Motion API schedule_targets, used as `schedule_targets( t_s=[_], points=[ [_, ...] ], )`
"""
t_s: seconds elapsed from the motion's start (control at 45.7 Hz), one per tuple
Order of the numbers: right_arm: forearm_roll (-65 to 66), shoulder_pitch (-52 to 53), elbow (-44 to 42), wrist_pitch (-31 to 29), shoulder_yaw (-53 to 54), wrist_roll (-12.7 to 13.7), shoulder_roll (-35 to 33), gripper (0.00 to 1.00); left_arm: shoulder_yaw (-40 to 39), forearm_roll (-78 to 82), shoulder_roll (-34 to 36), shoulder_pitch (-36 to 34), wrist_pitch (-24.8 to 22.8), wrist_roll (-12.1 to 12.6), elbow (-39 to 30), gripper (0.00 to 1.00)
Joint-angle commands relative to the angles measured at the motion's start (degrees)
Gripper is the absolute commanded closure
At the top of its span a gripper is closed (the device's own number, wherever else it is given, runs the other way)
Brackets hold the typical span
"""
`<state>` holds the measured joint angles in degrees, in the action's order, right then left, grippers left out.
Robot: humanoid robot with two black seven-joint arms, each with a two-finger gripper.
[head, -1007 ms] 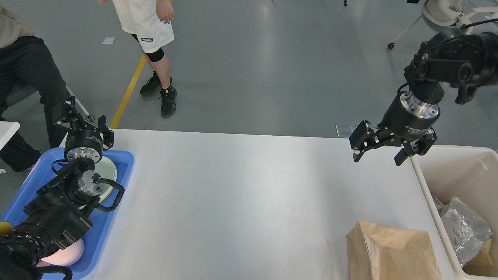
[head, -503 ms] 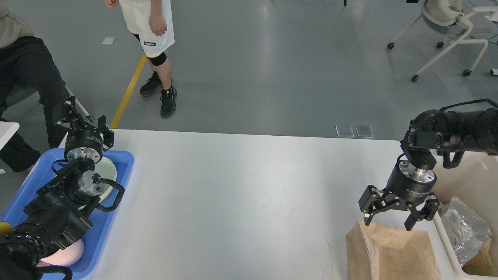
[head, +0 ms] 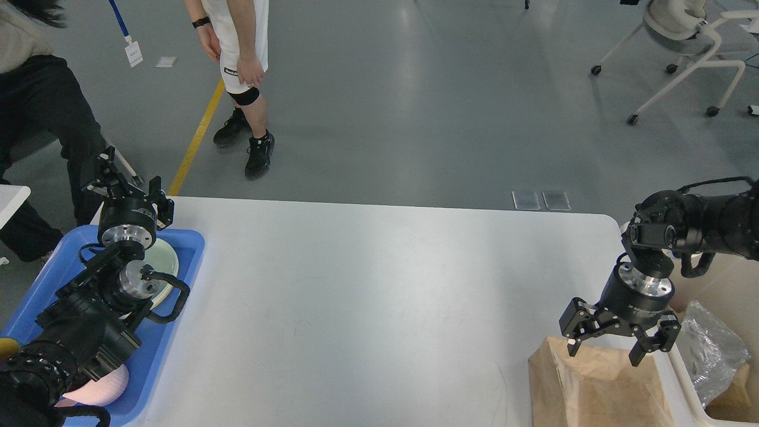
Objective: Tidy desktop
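The white desktop fills the middle of the head view. A brown paper bag stands on it at the front right. My right gripper points down with its fingers spread wide, the fingertips level with the bag's top edge, and it is open with nothing in it. My left gripper is open and empty, raised over the far end of the blue tray at the left edge.
The tray holds a pale plate and a pink item, both partly hidden by my left arm. A cream bin at the right holds crumpled clear plastic. One person stands and another sits beyond the far left corner.
My right arm dropped from high over the far right edge to the brown paper bag, gripper still spread. The left arm has not moved. The standing person shifted.
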<state>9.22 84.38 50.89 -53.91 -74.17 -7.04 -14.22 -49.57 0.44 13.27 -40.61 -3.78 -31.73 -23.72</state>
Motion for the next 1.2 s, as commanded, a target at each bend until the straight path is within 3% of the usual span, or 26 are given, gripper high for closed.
schedule_targets(
  t_s=[0.0,0.7,1.182],
  points=[
    [0.3,-1.0,-2.1,0.1,-1.1,0.0,-1.7,0.0,0.0,0.0,0.0,0.0,0.0,0.0,0.0,0.04],
    [0.9,-1.1,-3.3,-0.7,-4.4,0.0,-5.5,0.0,0.0,0.0,0.0,0.0,0.0,0.0,0.0,0.04],
    [-0.1,-6.2,-4.7,7.2,-3.4,0.0,-5.6,0.0,0.0,0.0,0.0,0.0,0.0,0.0,0.0,0.04]
  ],
)
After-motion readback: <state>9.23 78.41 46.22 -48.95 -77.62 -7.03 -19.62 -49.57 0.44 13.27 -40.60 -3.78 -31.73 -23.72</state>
